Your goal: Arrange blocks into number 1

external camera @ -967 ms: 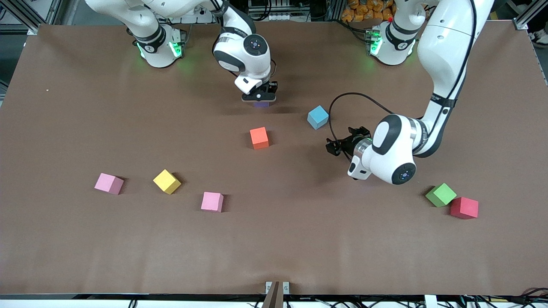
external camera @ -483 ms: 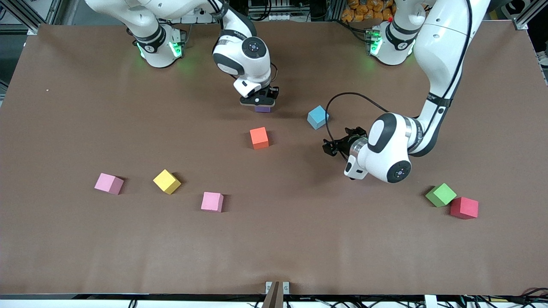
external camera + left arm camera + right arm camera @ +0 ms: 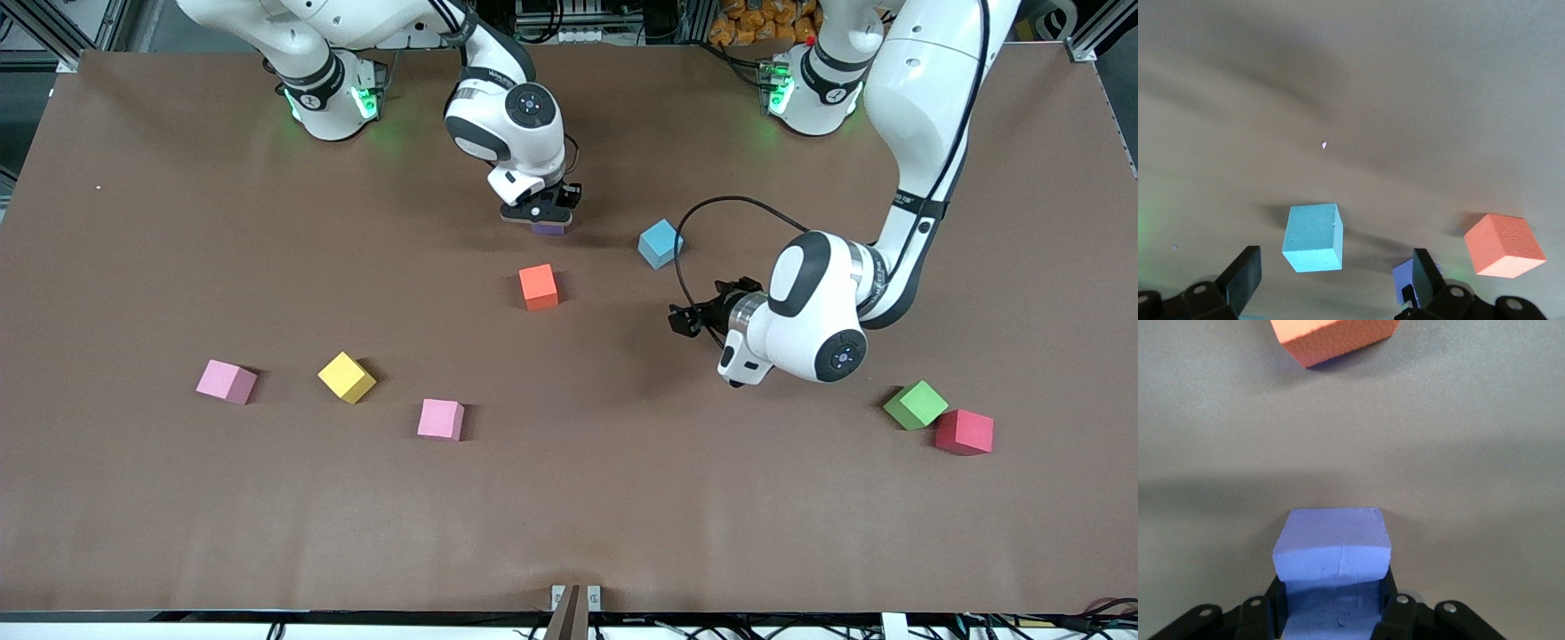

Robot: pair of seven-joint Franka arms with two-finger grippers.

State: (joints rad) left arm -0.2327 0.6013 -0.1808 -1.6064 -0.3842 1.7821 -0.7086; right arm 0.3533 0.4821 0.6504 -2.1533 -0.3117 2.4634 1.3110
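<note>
My right gripper (image 3: 543, 216) is shut on the purple block (image 3: 548, 228), low at the table surface in the middle of the table; the right wrist view shows the purple block (image 3: 1333, 550) squeezed between the fingers. The orange block (image 3: 538, 286) lies nearer the front camera than it. The light blue block (image 3: 660, 243) lies toward the left arm's end. My left gripper (image 3: 687, 316) hangs open and empty over bare table beside the light blue block (image 3: 1313, 237).
Two pink blocks (image 3: 227, 380) (image 3: 441, 419) and a yellow block (image 3: 347, 377) lie toward the right arm's end, nearer the front camera. A green block (image 3: 915, 404) and a red block (image 3: 964, 431) touch each other toward the left arm's end.
My right gripper has closed on the purple block and shifted slightly toward the orange block. My left gripper has drifted a little away from the light blue block.
</note>
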